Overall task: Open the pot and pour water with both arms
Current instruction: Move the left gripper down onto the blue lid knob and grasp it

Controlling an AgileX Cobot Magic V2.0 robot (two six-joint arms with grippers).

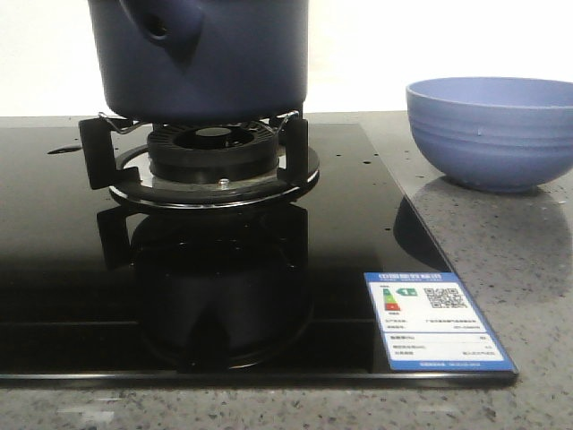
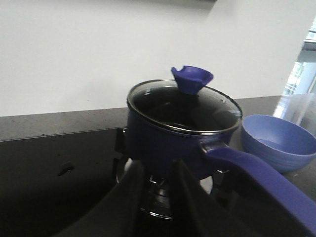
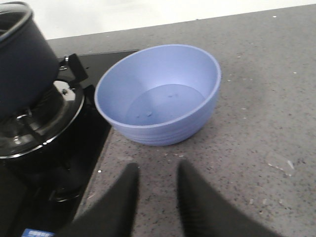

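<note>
With the glass lid (image 2: 185, 106) on the pot (image 2: 170, 140), the empty, parted left gripper (image 2: 157, 195) should descend squarely over the blue knob (image 2: 191, 79), while the right gripper (image 3: 157, 190) waits, released.

The pot (image 2: 170, 136) is a dark navy-blue saucepan with straight sides and a bright metal rim. It stands upright on the burner grate, closed by a glass lid (image 2: 185, 107) with a blue scooped knob (image 2: 192, 79) on top. Its long blue handle (image 2: 256, 180) sticks out level from the side wall. The pot sits just ahead of the left claw (image 2: 155, 197), whose two dark fingers stand apart, and off to one side of the right claw (image 3: 157, 195), apart from both.
</note>
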